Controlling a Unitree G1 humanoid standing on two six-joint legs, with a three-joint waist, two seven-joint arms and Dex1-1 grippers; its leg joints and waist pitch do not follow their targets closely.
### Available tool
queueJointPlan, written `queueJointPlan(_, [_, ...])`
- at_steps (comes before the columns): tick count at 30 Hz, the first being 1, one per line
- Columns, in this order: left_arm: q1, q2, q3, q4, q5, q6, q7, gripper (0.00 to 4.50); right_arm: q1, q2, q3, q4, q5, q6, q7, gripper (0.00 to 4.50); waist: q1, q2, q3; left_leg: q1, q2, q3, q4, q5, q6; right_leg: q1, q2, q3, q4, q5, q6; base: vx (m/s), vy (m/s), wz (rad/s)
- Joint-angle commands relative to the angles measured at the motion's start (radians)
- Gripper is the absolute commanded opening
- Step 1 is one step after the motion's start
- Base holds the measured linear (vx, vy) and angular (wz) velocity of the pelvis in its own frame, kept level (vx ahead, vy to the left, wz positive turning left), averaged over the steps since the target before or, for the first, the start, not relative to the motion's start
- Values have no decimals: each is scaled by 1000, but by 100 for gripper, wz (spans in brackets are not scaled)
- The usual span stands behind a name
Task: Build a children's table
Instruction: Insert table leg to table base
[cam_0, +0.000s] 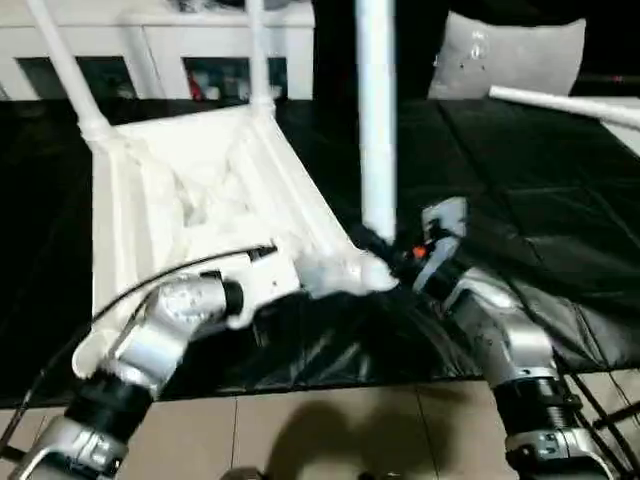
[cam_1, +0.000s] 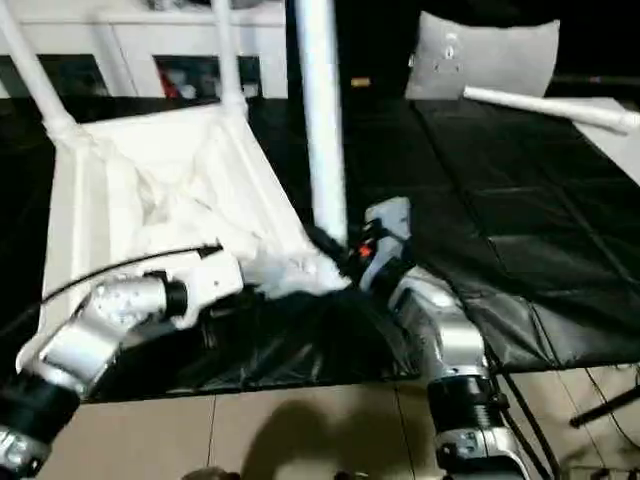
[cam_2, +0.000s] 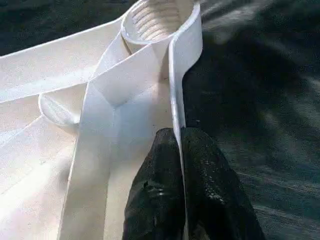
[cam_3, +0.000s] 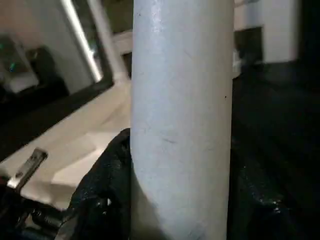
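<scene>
The white tabletop (cam_0: 180, 200) lies upside down on the black cover, ribs up. Two white legs (cam_0: 60, 60) (cam_0: 257, 50) stand in its far corners. My left gripper (cam_2: 179, 150) is shut on the tabletop's thin rim, a short way from the near right corner socket (cam_2: 155, 20), whose ribbed inside looks empty. My right gripper (cam_0: 395, 250) is shut on a third leg (cam_0: 376, 120), held upright. That leg's lower end hangs just beside the same corner. In the right wrist view this leg (cam_3: 180, 100) stands between the black fingers (cam_3: 100, 195).
A loose white leg (cam_0: 565, 105) lies on the black cover at the far right. Behind it rests a grey cushion (cam_0: 510, 55). A white shelf unit (cam_0: 150, 45) runs along the back left. Tiled floor (cam_0: 330, 430) begins at the cover's near edge.
</scene>
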Motion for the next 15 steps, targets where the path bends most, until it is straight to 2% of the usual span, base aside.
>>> queueJointPlan(1, [-17, 16, 26, 2, -11, -19, 5, 45, 1, 4, -19, -40, 12, -5, -20, 189, 8, 14, -80, 1, 67, -30, -55, -17, 69, 66, -112, 77, -27, 76, -203, 0, 0, 0])
queueJointPlan(3, [-8, 17, 47, -29, -66, 2, -42, 60, 6, 5, -23, -76, 20, 9, -32, 189, 10, 12, -79, -4, 63, -26, -51, -17, 84, 66, -111, 76, -27, 84, -208, 0, 0, 0])
queueJointPlan(4, [-4, 14, 57, -42, -91, 3, -62, 60, 12, 3, -17, -92, 22, 15, -32, 189, 13, 14, -75, -3, 66, -26, -53, -36, 85, 66, -113, 74, -32, 42, -203, 0, 0, 0])
queueJointPlan(8, [-9, -20, 113, -85, -172, 36, -65, 100, 21, 0, -10, -136, 28, 34, -29, 189, 17, 14, -67, 2, 71, -25, -57, -102, 56, 61, -109, 74, -43, -98, -188, 0, 0, 0])
queueJointPlan(10, [-57, -63, 152, -93, -196, 49, -4, 104, 25, -2, 2, -179, 33, 53, -30, 189, 21, 12, -64, 5, 71, -23, -58, -129, 41, 60, -106, 74, -52, -175, -161, 0, 0, 0])
queueJointPlan(12, [-98, -85, 166, -82, -197, 75, 30, 133, 26, -2, 15, -199, 30, 61, -31, 189, 26, 12, -63, 7, 73, -25, -60, -139, 35, 57, -105, 73, -55, -221, -142, 0, 0, 0])
queueJointPlan(15, [-202, -134, 186, -19, -163, 140, 139, 141, 22, -2, 48, -227, 9, 67, -33, 189, 32, 12, -62, 11, 71, -27, -59, -162, 22, 54, -106, 72, -63, -278, -112, 0, 0, 0])
